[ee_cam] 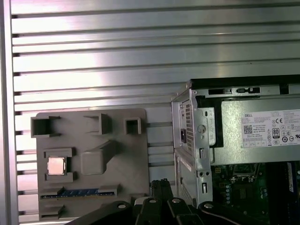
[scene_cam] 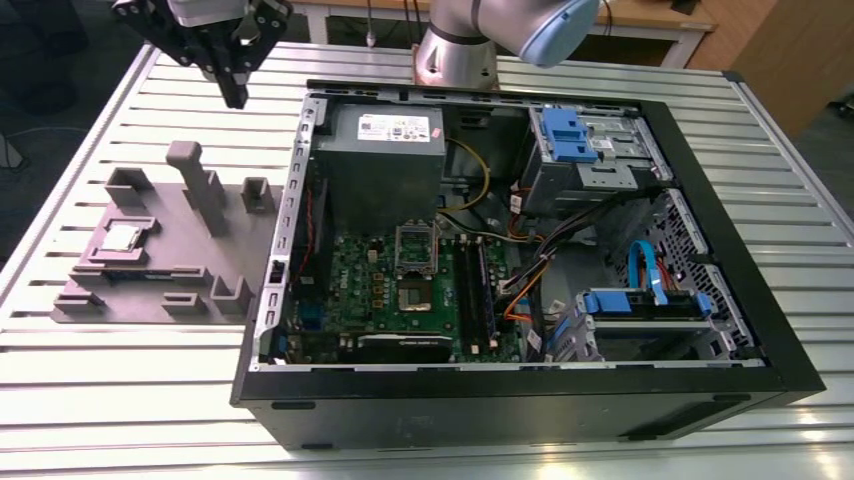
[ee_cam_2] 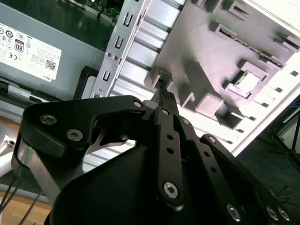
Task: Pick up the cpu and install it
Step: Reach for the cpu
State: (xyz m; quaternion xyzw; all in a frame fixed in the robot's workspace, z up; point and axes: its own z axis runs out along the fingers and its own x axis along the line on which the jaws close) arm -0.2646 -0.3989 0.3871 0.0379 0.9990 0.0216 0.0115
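Gripper (scene_cam: 238,92), narrow and empty, hangs off the tray (scene_cam: 140,292), beside the case (scene_cam: 534,405). Cpu (scene_cam: 123,237) lies in the tray; tray posts (scene_cam: 200,185) rise between.

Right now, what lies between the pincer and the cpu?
In the exterior view, bare slatted table and the grey holder's upright posts separate the pincer from the cpu.

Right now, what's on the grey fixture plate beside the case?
The cpu sits in a square pocket of the grey fixture plate; a blue-edged strip lies in a slot nearby. The cpu's underside is covered.
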